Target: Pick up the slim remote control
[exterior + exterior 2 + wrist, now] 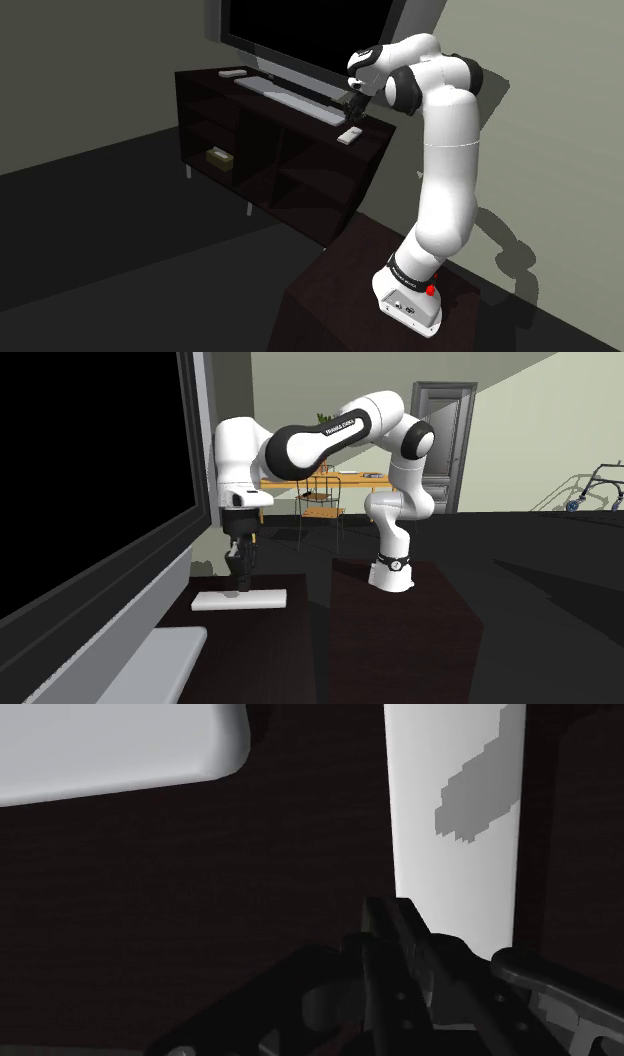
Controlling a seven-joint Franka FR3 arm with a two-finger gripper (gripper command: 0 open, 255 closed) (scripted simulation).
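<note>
The two black fingers are closed together at one long edge of the slim white remote, which lies flat on the dark cabinet top. A grey shadow patch falls on the remote's face. In the second exterior view the gripper points straight down with its tips at the remote. Near it lies the rounded end of a grey slab under the television. In the shoulder view the remote sits at the cabinet's end nearer the white arm.
</note>
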